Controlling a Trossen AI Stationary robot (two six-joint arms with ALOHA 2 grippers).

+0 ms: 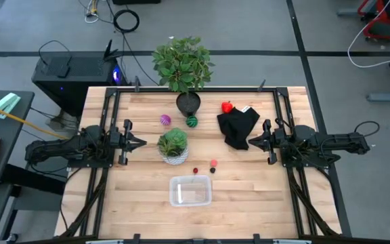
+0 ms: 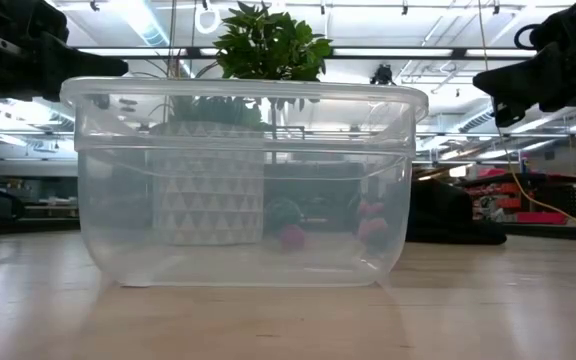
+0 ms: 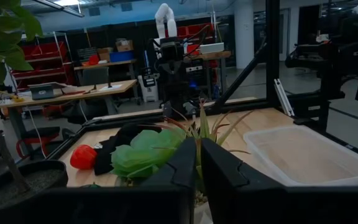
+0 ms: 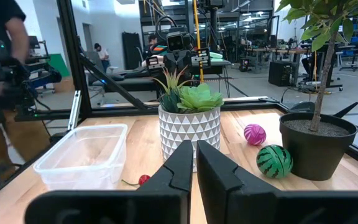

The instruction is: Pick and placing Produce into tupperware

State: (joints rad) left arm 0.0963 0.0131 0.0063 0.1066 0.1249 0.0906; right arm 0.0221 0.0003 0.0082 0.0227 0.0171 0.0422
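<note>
Nothing sits in your tupperware [image 1: 190,190] yet; produce lies scattered behind it, nearest a dark-red piece [image 1: 196,171]. Left gripper [image 1: 139,142] and right gripper [image 1: 252,141] wait clenched, empty. Next, open and reach.

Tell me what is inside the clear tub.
The tupperware holds nothing; its bare floor shows from above. The small red pieces seen through its walls lie on the table behind it. Nothing covers the inside.
</note>
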